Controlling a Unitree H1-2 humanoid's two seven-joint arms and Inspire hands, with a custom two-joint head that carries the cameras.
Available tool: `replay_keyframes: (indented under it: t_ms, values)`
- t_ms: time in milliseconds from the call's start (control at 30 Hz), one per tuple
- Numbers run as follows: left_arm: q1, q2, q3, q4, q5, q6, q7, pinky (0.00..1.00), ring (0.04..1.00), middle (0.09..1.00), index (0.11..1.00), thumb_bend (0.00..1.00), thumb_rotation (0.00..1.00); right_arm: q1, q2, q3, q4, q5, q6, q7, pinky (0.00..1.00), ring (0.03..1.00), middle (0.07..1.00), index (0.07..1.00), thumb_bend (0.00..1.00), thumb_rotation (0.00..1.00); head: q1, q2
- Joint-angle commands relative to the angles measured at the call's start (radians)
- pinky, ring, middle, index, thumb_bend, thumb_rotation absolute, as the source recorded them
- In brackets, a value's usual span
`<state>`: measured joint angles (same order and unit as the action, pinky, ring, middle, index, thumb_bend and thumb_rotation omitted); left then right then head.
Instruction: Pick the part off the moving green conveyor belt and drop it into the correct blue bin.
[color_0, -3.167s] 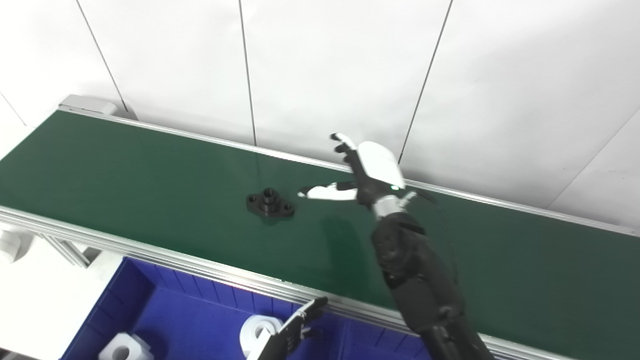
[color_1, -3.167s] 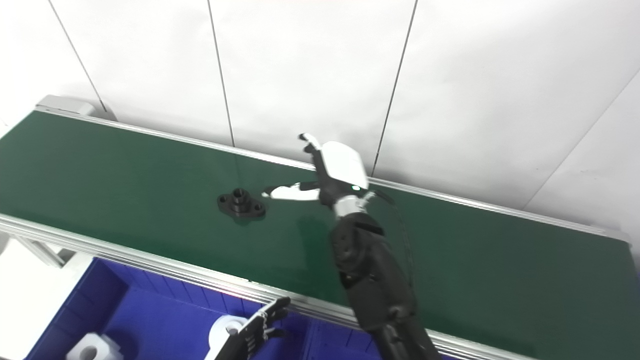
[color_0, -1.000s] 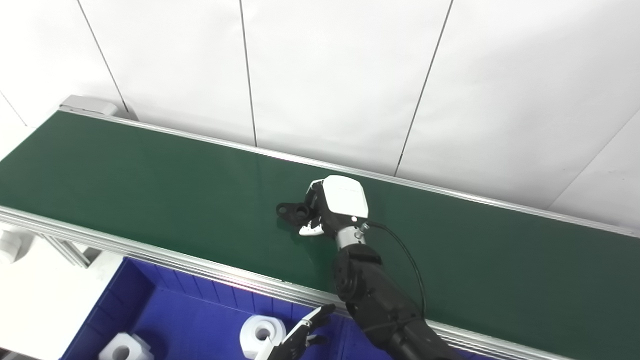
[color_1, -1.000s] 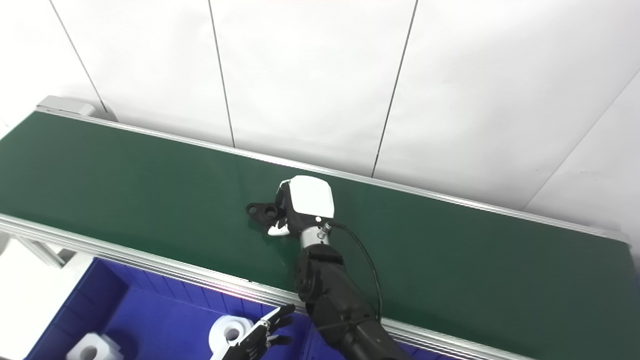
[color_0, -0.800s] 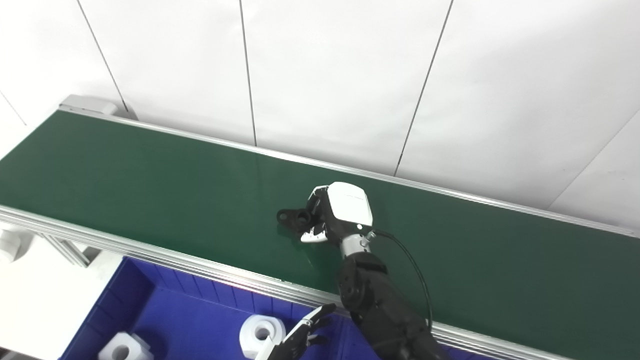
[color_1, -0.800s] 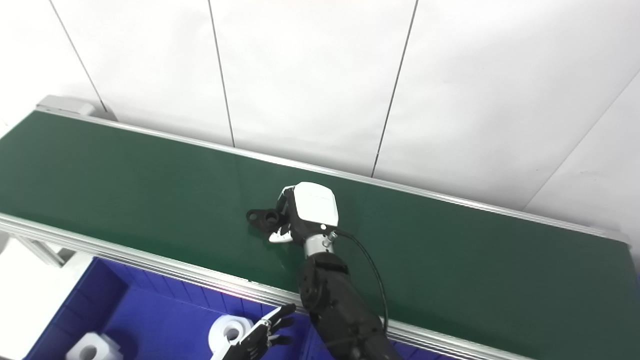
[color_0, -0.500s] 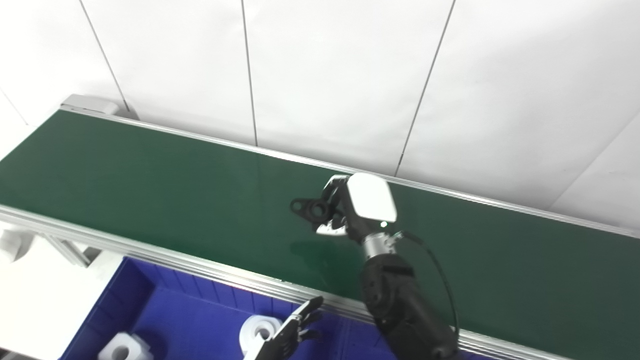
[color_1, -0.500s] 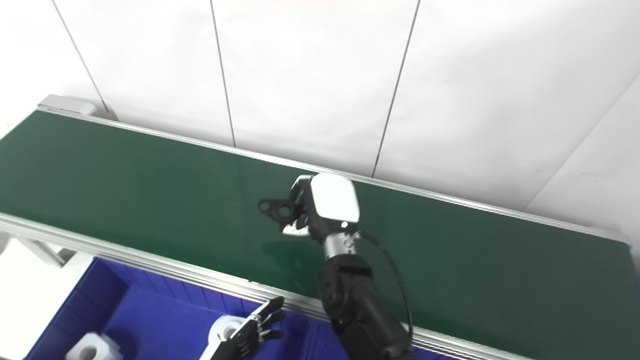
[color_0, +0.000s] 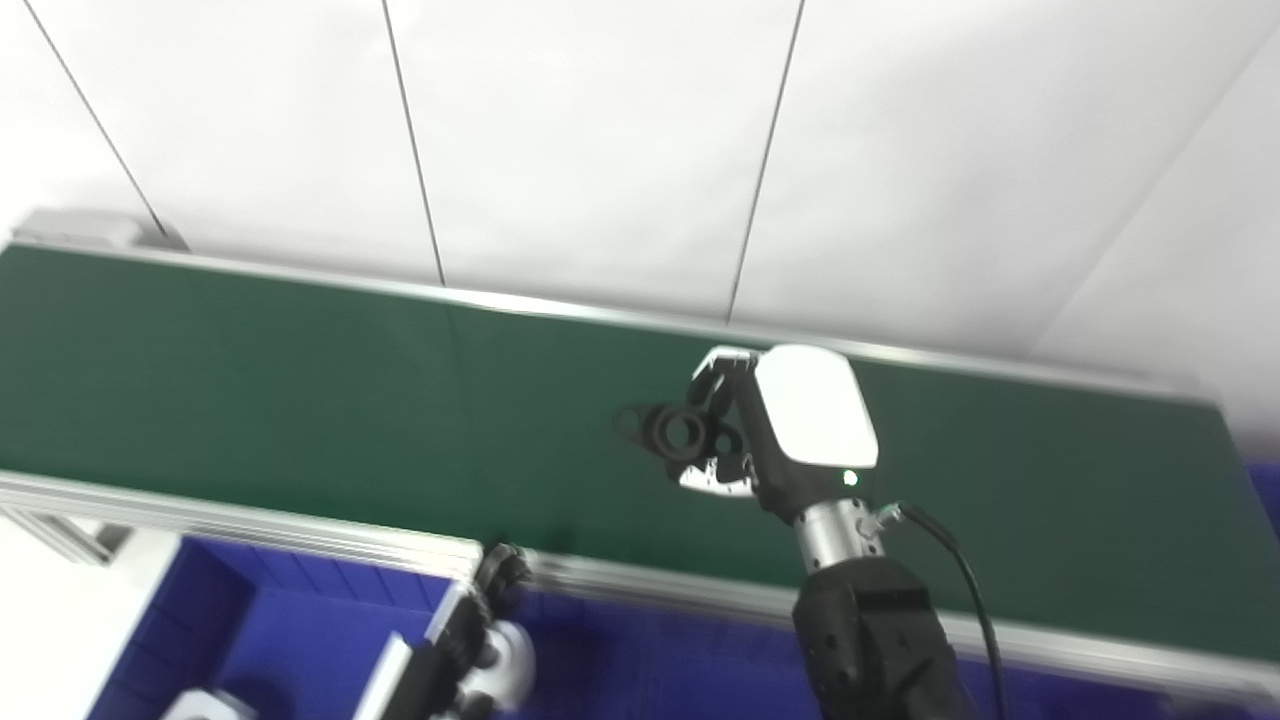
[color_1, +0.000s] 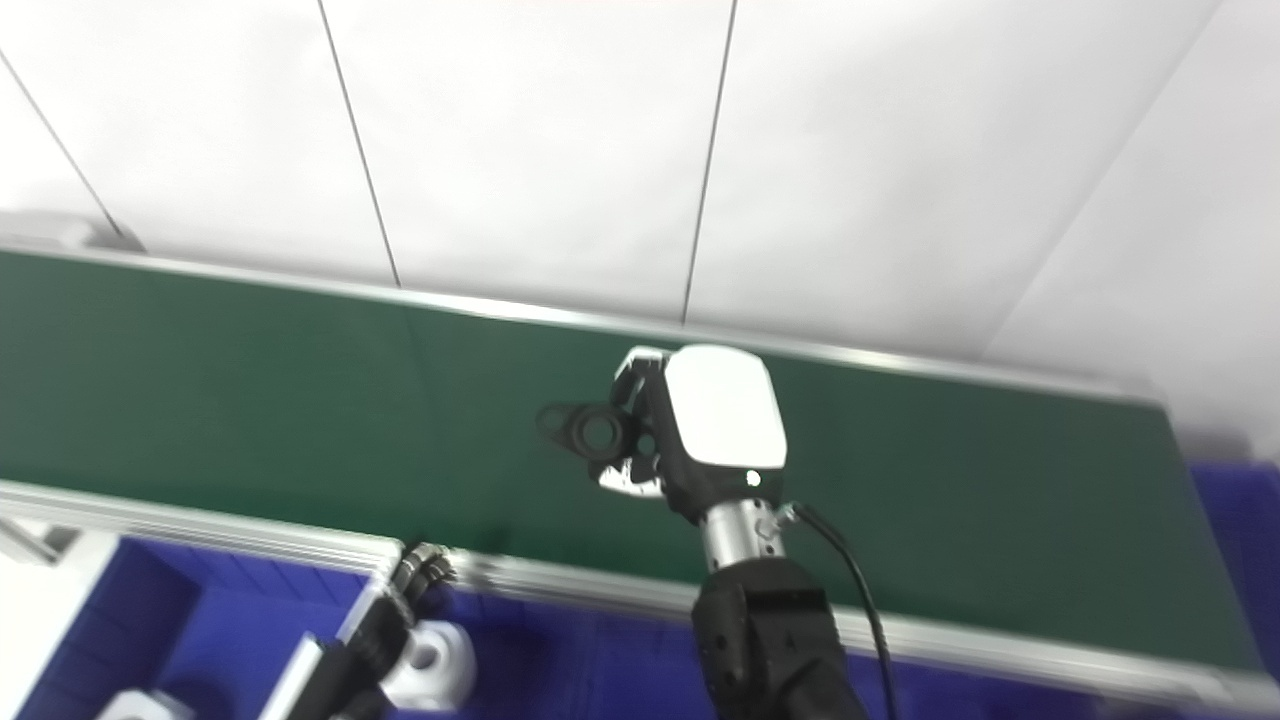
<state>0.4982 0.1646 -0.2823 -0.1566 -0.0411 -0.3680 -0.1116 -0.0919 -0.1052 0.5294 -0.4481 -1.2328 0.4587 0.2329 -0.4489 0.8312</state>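
The part (color_0: 672, 431) is a black flange with a round bore and ears. My right hand (color_0: 775, 430), black with a white back, is shut on it and holds it above the green conveyor belt (color_0: 250, 400), near the belt's middle. It also shows in the right eye view (color_1: 596, 432). My left hand (color_0: 470, 630) is blurred, low at the belt's near rail, over the blue bin (color_0: 250, 620); its fingers look stretched out and it holds nothing.
A white part lies in the blue bin under my left hand, with another (color_0: 205, 705) at the bottom edge. More blue bin shows under the belt's near rail (color_0: 680, 655) and past the belt's right end (color_1: 1230, 520). A white panelled wall stands behind.
The whole picture has shifted, so the camera has turned right. My right hand closed on the part and raised it off the belt. My left hand rose toward the near rail.
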Motion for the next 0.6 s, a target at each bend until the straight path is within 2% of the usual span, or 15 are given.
replay_keyframes:
  t_ms: [0, 33, 67, 167, 267, 300, 400, 567]
  values:
    - [0.001, 0.018, 0.022, -0.047, -0.041, 0.014, -0.020, 0.95, 0.972, 0.996, 1.000, 0.82, 0.89, 0.032, 0.039, -0.008, -0.090, -0.076, -0.006, 0.059, 0.11, 0.173, 0.469, 0.485, 0.52, 0.00, -0.052, 0.028]
    - [0.000, 0.022, 0.030, -0.054, -0.052, 0.022, -0.026, 0.95, 0.975, 0.999, 1.000, 0.82, 0.90, 0.049, 0.051, -0.011, -0.108, -0.099, -0.010, 0.083, 0.11, 0.167, 0.469, 0.485, 0.52, 0.00, -0.052, 0.028]
    - [-0.001, 0.026, 0.041, -0.070, -0.076, 0.043, -0.031, 0.95, 0.976, 1.000, 1.000, 0.82, 0.90, 0.073, 0.072, -0.012, -0.131, -0.130, -0.013, 0.108, 0.11, 0.166, 0.469, 0.485, 0.52, 0.00, -0.099, 0.058]
    - [-0.013, 0.031, 0.071, -0.106, -0.144, 0.100, -0.041, 0.98, 0.986, 1.000, 1.000, 0.84, 0.90, 0.159, 0.129, -0.018, -0.196, -0.213, -0.029, 0.170, 0.09, 0.151, 0.469, 0.485, 0.53, 0.00, -0.139, 0.105]
    - [-0.026, 0.036, 0.094, -0.132, -0.174, 0.144, -0.051, 0.98, 0.983, 1.000, 1.000, 0.88, 0.89, 0.272, 0.164, -0.021, -0.244, -0.265, -0.055, 0.204, 0.09, 0.149, 0.469, 0.485, 0.53, 0.00, -0.150, 0.126]
    - [-0.030, 0.038, 0.101, -0.142, -0.181, 0.158, -0.053, 0.98, 0.982, 1.000, 1.000, 0.88, 0.88, 0.314, 0.173, -0.022, -0.252, -0.274, -0.065, 0.200, 0.09, 0.151, 0.469, 0.485, 0.53, 0.00, -0.163, 0.141]
    - [-0.039, 0.039, 0.120, -0.166, -0.189, 0.206, -0.057, 0.97, 0.976, 0.996, 1.000, 0.90, 0.88, 0.451, 0.180, -0.024, -0.238, -0.281, -0.081, 0.147, 0.09, 0.143, 0.469, 0.485, 0.53, 0.00, -0.173, 0.149]
    - [-0.054, 0.037, 0.147, -0.186, -0.211, 0.255, -0.070, 0.98, 0.974, 0.991, 1.000, 0.91, 0.85, 0.568, 0.191, -0.050, -0.188, -0.295, -0.101, 0.108, 0.11, 0.177, 0.469, 0.486, 0.53, 0.00, -0.183, 0.171]
